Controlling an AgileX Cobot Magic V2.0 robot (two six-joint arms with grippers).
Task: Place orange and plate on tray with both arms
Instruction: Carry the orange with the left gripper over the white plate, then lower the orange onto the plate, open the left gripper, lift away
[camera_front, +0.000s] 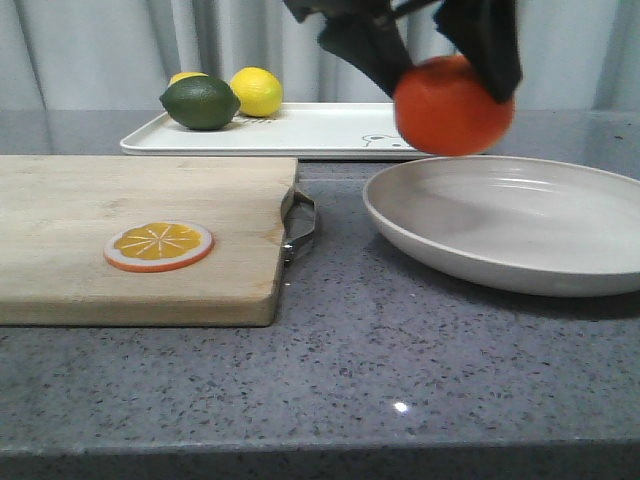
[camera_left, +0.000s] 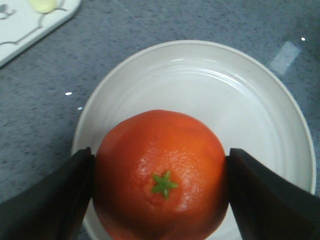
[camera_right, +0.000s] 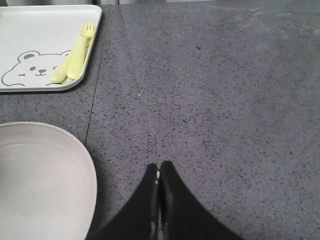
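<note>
- Orange (camera_front: 453, 106): held in the air above the far-left part of the plate (camera_front: 520, 225); in the left wrist view its green stem dimple faces the camera.
- Left gripper (camera_left: 161, 192): both black fingers (camera_left: 47, 200) pressed against opposite sides of the orange, spread to the fruit's full width.
- Plate: off-white, resting on the grey speckled counter (camera_front: 350, 370), nothing lying on it; near the tray (camera_front: 300, 130) but apart from it.
- Tray: white, at the far side of the counter, carrying a green lime (camera_front: 200, 103), two yellow lemons (camera_front: 257, 91) and a pale yellow fork (camera_right: 77, 50) beside a bear drawing (camera_right: 30, 67).
- Right gripper (camera_right: 159, 182): fingers closed tip to tip with nothing between them, over bare counter just beside the plate's rim.
- Wooden cutting board (camera_front: 120, 250): left of the plate, bearing an orange slice disc (camera_front: 159, 246).
</note>
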